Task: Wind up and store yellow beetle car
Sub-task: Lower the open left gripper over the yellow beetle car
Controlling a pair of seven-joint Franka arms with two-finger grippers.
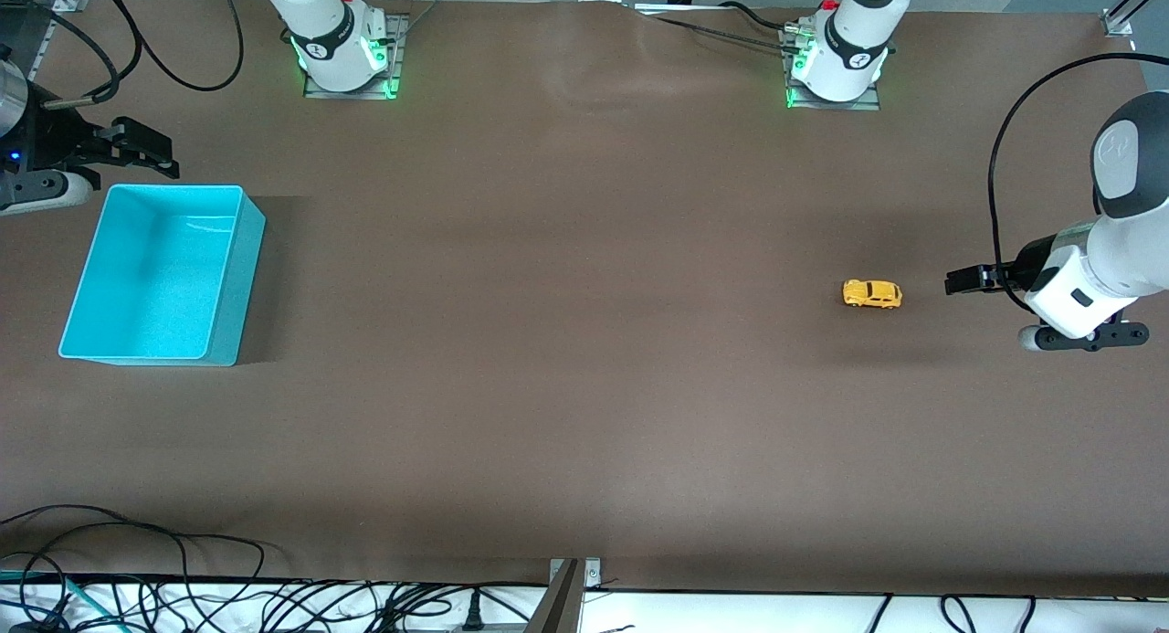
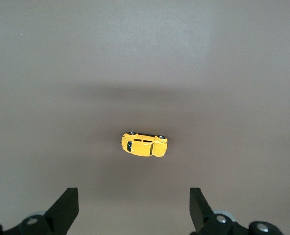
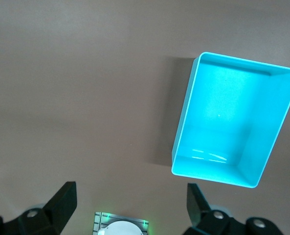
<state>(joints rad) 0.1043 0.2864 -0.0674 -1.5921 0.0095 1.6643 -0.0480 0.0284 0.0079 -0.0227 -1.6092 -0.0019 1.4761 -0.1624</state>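
The left gripper hangs in the air at the left arm's end of the table, its two black fingers spread as wide as they go and holding nothing; the left wrist view looks down between them at bare brown surface. Just past its fingertips, toward the middle of the table, sits the small bright yellow toy beetle car with a rounded body, dark windows and tiny black wheels. It stands on its wheels on the table, apart from the gripper and touching nothing else, its long side turned toward the front camera. The right gripper waits in the air at the right arm's end of the table, over the tabletop just beside the edge of the bin that lies farther from the front camera; its black fingers are likewise fully parted and empty. The open rectangular turquoise plastic bin rests on the table there with nothing inside it, well apart from the car. The brown table surface stretches between them, and loose black cables lie along its edge nearest the front camera.
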